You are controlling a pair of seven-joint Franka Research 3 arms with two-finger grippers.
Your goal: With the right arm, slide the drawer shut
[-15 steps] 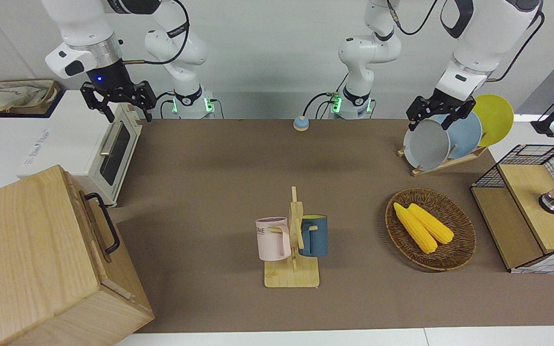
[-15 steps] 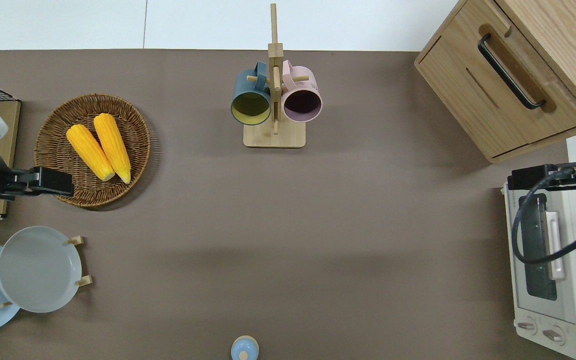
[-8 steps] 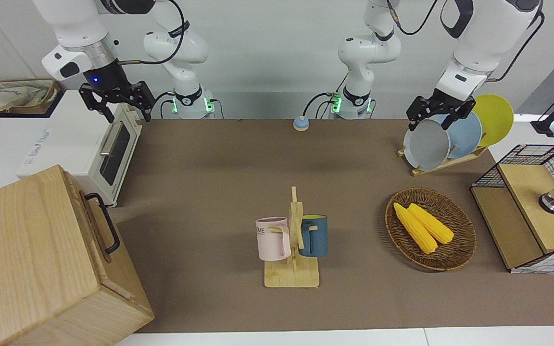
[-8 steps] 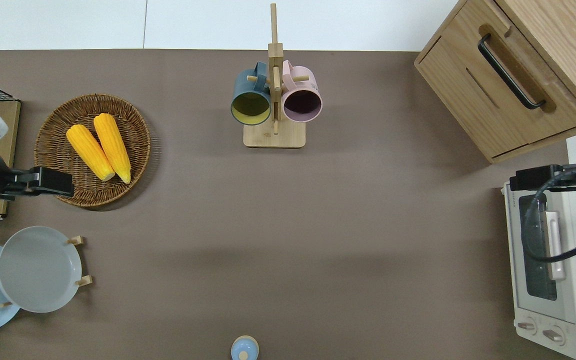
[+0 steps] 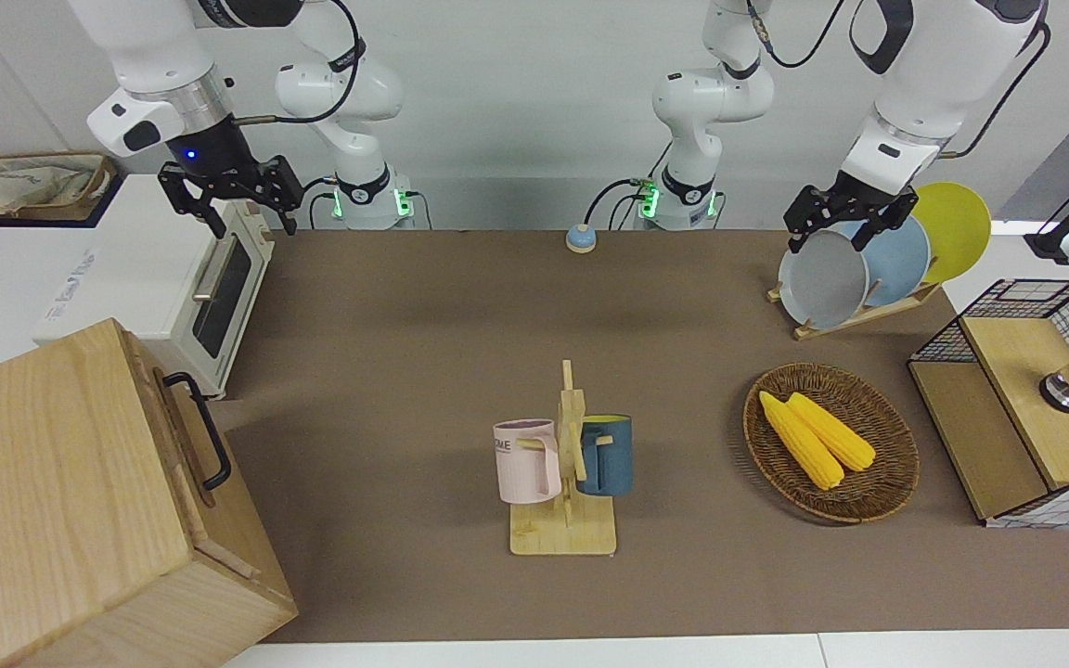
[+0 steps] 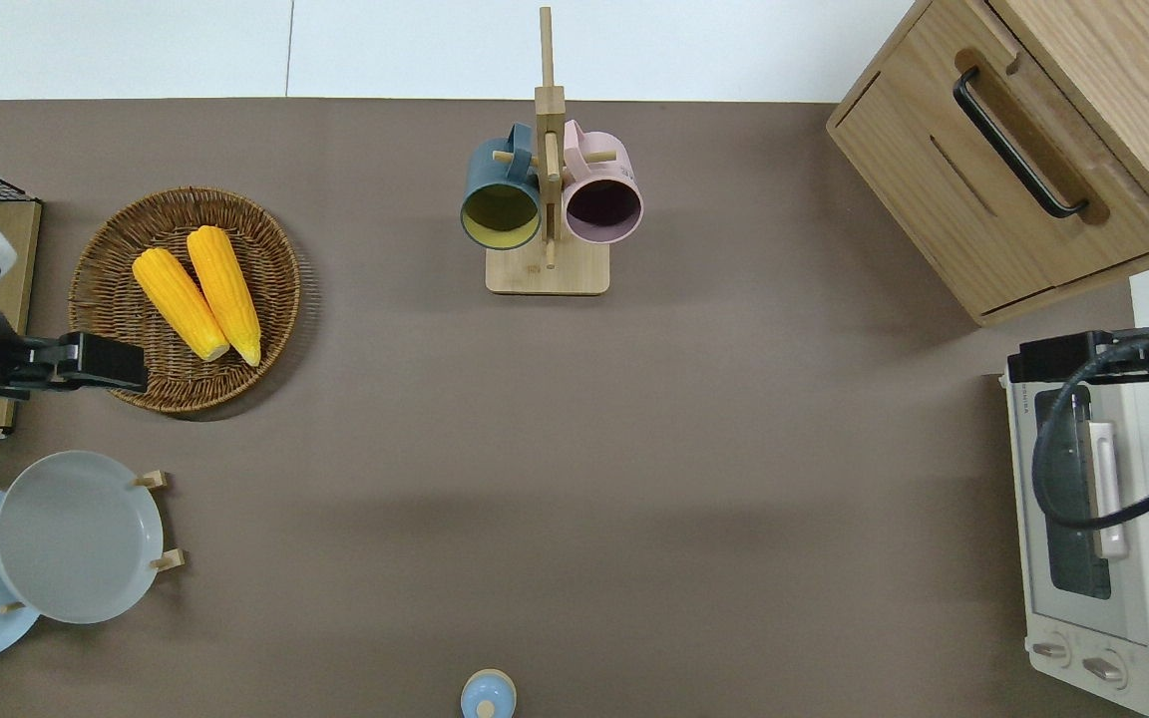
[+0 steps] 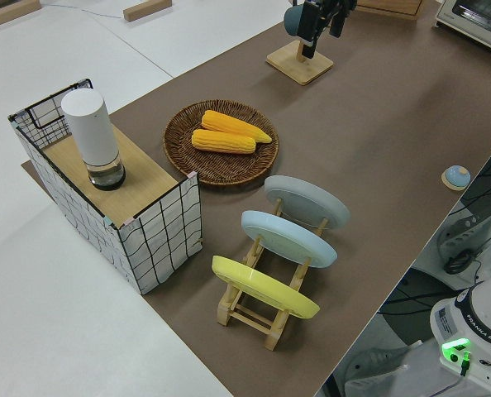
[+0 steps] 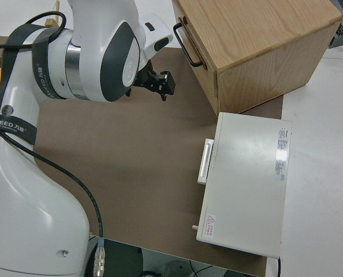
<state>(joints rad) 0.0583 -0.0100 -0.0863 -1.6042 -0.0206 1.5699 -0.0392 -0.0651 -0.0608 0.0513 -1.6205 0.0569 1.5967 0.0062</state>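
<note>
Well, nearest the robots the right gripper (image 5: 230,198) hangs over the toaster oven (image 5: 163,288) with its fingers spread and empty, while the left arm is parked. Farther out at that same end, the drawer (image 6: 1018,170) looks nearly home, so a low or off-centre push could snag its black handle (image 6: 1009,143) or shove the whole cabinet (image 5: 61,501) askew.

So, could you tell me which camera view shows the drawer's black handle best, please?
The overhead view: the handle lies unobstructed along the drawer front. The front view shows it obliquely, the right side view only partly, and the left side view not at all.
</note>
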